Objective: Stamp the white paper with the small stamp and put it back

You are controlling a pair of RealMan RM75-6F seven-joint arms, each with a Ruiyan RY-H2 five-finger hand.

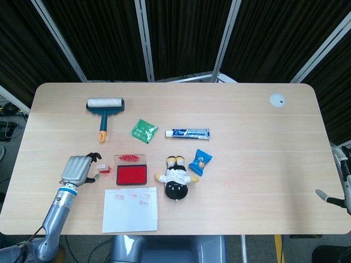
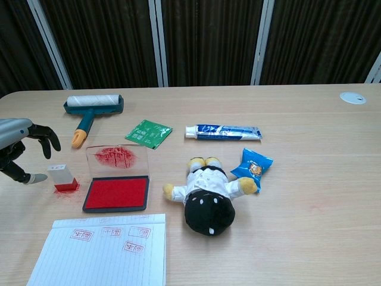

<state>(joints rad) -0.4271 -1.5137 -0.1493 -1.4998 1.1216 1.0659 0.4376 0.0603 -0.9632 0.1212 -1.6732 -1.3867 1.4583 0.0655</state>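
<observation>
The left hand (image 2: pixel 21 149) is seen empty with fingers spread just left of the small stamp (image 2: pixel 62 177), which stands upright beside the ink pad (image 2: pixel 116 193), while the right hand (image 1: pixel 341 183) is well apart at the right table edge.

Bright even overhead light, soft faint shadows, sharp focus throughout

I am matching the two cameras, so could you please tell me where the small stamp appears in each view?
Head view: the small stamp sits left of centre, just beyond the left hand.
Chest view: the small stamp stands at the left, close by the left hand.
Shared landmark: the red ink pad, immediately right of it.
</observation>
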